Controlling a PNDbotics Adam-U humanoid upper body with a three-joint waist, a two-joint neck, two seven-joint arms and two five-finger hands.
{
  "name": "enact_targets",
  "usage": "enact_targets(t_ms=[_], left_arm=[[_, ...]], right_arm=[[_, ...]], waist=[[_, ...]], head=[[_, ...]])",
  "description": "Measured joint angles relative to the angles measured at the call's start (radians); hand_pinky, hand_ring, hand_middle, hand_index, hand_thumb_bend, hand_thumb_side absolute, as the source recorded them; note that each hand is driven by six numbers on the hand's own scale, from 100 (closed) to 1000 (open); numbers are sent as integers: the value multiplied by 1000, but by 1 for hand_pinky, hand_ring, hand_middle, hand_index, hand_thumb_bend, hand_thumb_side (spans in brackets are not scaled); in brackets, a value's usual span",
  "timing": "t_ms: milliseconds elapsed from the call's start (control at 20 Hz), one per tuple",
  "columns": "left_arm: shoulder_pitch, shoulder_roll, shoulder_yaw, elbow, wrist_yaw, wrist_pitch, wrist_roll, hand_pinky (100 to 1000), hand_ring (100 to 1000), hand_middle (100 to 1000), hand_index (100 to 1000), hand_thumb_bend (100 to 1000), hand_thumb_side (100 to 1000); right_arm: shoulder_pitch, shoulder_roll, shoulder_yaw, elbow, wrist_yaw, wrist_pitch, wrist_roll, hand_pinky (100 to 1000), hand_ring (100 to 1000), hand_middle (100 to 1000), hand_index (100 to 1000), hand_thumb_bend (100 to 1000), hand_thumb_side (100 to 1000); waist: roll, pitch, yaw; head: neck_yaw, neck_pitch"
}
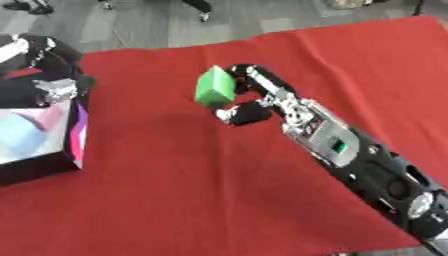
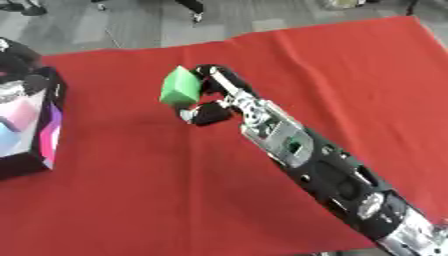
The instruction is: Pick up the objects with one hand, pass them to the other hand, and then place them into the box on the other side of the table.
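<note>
A green block [image 1: 213, 86] is held above the red cloth, pinched between the fingers and thumb of my right hand [image 1: 267, 97]. The right arm reaches in from the lower right corner. At the left edge stands a black box [image 1: 77, 145] with a magenta patch on its outer side. Pale blue [image 1: 22, 137] and pink [image 1: 51, 117] things lie inside it. My left arm and hand [image 1: 48, 82] show as a black and silver mass over the box's far end; much of the hand is hidden.
The red cloth [image 1: 175, 190] covers the table, with its far edge running along the grey floor [image 1: 157, 25] at the top. The cloth's front edge lies near the bottom of the view.
</note>
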Motion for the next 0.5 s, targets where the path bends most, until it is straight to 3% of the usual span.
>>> enact_targets(t_ms=[500], left_arm=[[-75,-41,-94,0,-61,0,-116,847,796,767,869,560,455]], right_arm=[[-21,34,41,8,-24,-93,0,779,671,459,578,112,100]], waist=[[4,0,6]], head=[[-14,0]])
